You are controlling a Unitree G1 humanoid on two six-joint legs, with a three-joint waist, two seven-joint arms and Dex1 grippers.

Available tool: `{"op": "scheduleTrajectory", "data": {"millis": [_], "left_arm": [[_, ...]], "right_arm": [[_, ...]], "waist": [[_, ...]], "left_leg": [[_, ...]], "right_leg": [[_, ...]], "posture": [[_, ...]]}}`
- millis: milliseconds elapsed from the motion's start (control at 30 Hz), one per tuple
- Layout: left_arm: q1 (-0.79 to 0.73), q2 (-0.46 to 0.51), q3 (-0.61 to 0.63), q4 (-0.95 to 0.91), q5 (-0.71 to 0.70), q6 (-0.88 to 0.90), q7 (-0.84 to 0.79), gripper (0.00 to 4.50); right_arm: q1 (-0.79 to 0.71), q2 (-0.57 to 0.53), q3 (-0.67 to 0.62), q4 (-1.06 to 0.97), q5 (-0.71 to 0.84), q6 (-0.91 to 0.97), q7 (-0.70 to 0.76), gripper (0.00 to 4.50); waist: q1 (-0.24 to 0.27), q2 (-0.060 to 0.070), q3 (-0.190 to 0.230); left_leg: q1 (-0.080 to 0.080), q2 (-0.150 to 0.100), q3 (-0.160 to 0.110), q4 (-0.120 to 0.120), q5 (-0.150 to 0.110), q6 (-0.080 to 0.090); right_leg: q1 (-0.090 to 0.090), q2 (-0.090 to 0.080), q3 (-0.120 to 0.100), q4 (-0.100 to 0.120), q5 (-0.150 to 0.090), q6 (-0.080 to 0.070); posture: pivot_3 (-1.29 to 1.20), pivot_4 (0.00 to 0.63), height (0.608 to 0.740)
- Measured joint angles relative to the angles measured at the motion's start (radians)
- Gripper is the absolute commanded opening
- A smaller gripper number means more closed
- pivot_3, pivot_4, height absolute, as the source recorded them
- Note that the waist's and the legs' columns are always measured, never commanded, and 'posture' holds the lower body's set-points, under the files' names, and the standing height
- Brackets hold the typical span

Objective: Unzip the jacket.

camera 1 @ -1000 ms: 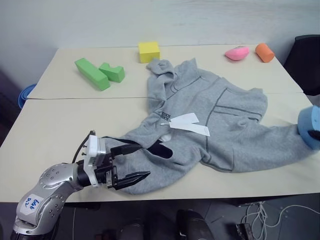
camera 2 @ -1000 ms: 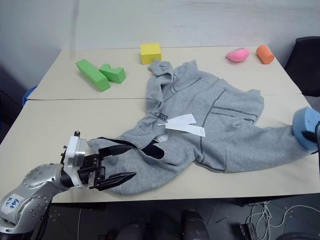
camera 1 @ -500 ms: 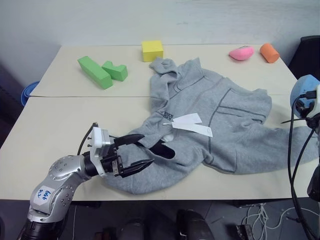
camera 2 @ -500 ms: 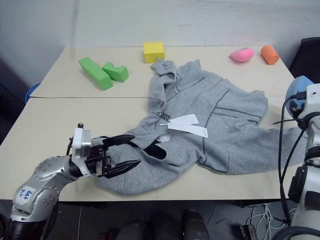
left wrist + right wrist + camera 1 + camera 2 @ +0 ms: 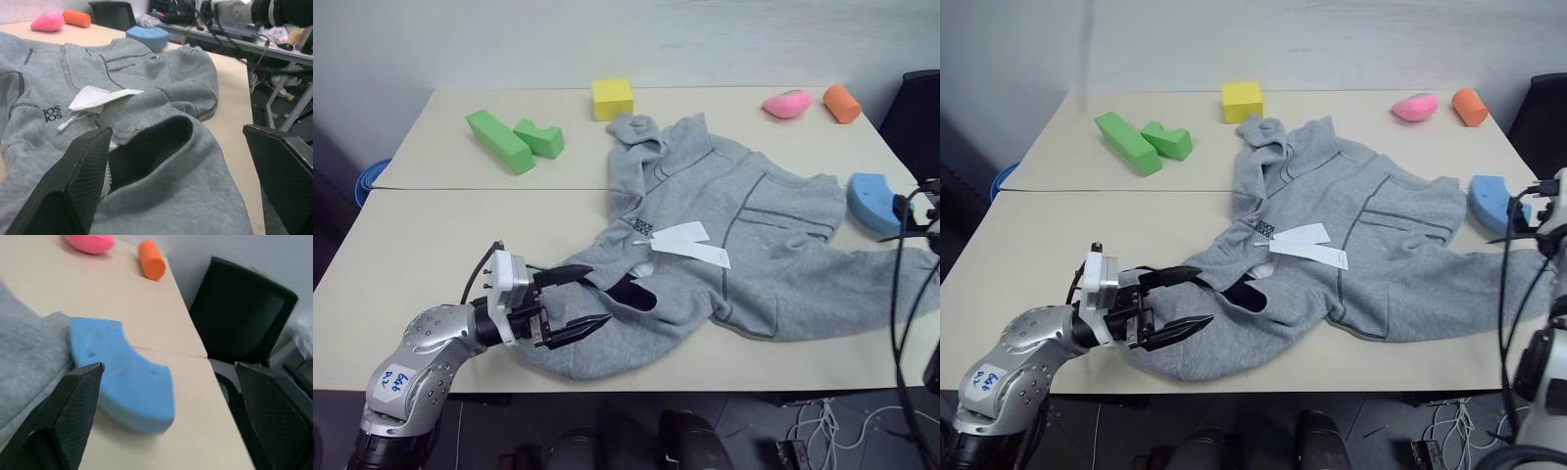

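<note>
Here one light-grey hooded jacket (image 5: 724,245) lies spread across the middle and right of the tabletop (image 5: 431,245), its white paper tag (image 5: 680,240) on the chest beside a small dark logo (image 5: 639,227). The left hand (image 5: 578,299) hangs at the jacket's near edge, its two black fingers spread wide with a dark-lined fold of the fabric between them. The right hand (image 5: 161,421) is spread wide too, gripping nothing. One blue foam block (image 5: 873,202) now lies on the tabletop by the jacket's hem; a second ago it was up at the right edge with the right hand. Beyond lie two green blocks (image 5: 512,142), one yellow cube (image 5: 612,98), one pink piece (image 5: 786,103) and one orange cylinder (image 5: 842,102).
</note>
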Motion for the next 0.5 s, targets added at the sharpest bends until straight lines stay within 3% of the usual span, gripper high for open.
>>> {"op": "scheduleTrajectory", "data": {"millis": [100, 200, 300, 367, 500], "left_arm": [[0.078, 0.122, 0.015, -0.055, -0.013, 0.016, -0.096, 4.5], [0.137, 0.182, 0.027, -0.086, -0.013, 0.021, -0.154, 4.5], [0.173, 0.19, -0.009, -0.126, 0.007, 0.024, -0.161, 4.5], [0.172, 0.162, -0.06, -0.125, 0.062, -0.001, -0.138, 4.5], [0.147, 0.11, -0.137, -0.103, 0.18, -0.06, -0.075, 4.5]], "right_arm": [[0.197, -0.015, -0.007, -0.255, 0.12, -0.021, 0.365, 4.46], [0.461, -0.012, 0.014, -0.532, 0.188, -0.006, 0.566, 4.46], [0.712, -0.012, 0.03, -0.746, 0.194, -0.053, 0.652, 4.46], [0.802, -0.011, 0.042, -0.83, 0.196, -0.058, 0.672, 4.46], [0.828, -0.01, 0.045, -0.881, 0.187, -0.078, 0.642, 4.46]], "waist": [[-0.003, -0.001, 0.0], [0.002, 0.0, 0.001], [0.02, 0.0, 0.001], [0.025, 0.0, 0.001], [0.024, 0.0, 0.001]], "left_leg": [[0.003, 0.002, -0.001, -0.001, -0.001, -0.001], [0.004, 0.002, 0.0, -0.001, -0.001, -0.002], [0.005, -0.001, -0.001, -0.001, -0.001, 0.0], [0.005, -0.002, 0.0, 0.0, -0.001, 0.0], [0.006, -0.001, 0.0, 0.0, -0.001, 0.0]], "right_leg": [[0.002, 0.001, 0.0, -0.003, 0.0, 0.0], [0.003, 0.0, 0.0, -0.003, 0.0, 0.0], [0.003, -0.002, 0.0, -0.003, 0.0, 0.0], [0.003, -0.002, 0.001, -0.003, 0.001, 0.001], [0.003, -0.002, 0.002, -0.003, 0.001, 0.0]], "posture": [[0.0, 0.15, 0.74], [0.0, 0.15, 0.74], [0.0, 0.15, 0.74], [0.0, 0.15, 0.74], [0.0, 0.15, 0.74]]}}
